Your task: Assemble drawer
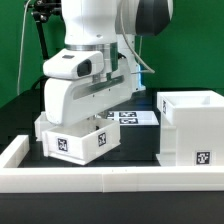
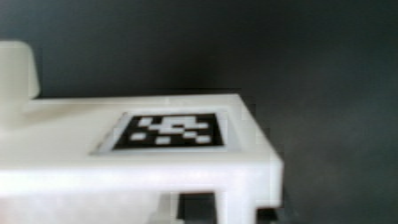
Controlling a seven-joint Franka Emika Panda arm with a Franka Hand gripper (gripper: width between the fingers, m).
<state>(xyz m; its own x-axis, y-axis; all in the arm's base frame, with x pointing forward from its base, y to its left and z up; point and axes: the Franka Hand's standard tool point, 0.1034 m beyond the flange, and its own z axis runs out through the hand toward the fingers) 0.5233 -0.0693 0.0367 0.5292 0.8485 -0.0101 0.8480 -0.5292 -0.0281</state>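
The end effector (image 1: 88, 118) hangs low, right at a small tagged drawer tray (image 1: 72, 141) seen against the dark counter (image 1: 140, 152). Its fingers are narrow, but I cannot tell whether it is holding anything. The hollow housing (image 1: 190, 125) stands well apart from it, toward the exterior view's right. The marker board (image 1: 130, 118) lies just beyond it.

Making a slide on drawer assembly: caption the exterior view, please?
Panda arm low, right at a tagged white tray, the hollow drawer housing standing apart on the exterior view's right.
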